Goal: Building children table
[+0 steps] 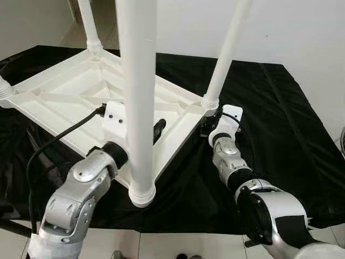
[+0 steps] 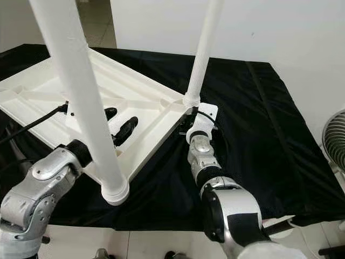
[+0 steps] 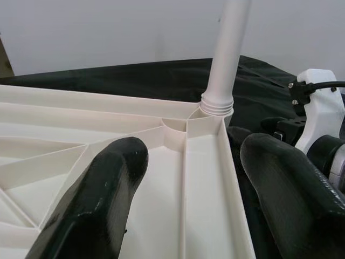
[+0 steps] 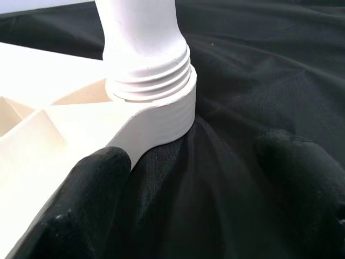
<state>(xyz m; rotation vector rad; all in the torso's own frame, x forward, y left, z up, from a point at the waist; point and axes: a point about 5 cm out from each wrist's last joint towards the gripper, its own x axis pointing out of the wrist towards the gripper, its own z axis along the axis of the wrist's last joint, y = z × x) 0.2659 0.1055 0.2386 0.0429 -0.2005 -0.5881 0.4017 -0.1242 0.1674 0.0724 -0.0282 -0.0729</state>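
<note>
A white plastic children's table (image 1: 64,97) lies upside down on a black cloth. Legs stand up from its corners: a thick near leg (image 1: 139,108), a right-corner leg (image 1: 226,48) and a far leg (image 1: 89,24). My left gripper (image 3: 194,178) is open over the ribbed underside, behind the near leg, its fingers (image 2: 125,129) straddling the table's right side wall. My right gripper (image 4: 199,178) is open low at the right corner, just below the threaded socket (image 4: 145,70) where that leg is screwed in. One finger (image 4: 81,205) sits against the corner's edge, the other over the cloth.
The black cloth (image 1: 280,135) covers the work table under the children's table, ending at pale tiles in front of me. A white wall runs behind. A black cable (image 1: 54,140) loops from my left wrist. A fan (image 2: 335,140) stands at the far right.
</note>
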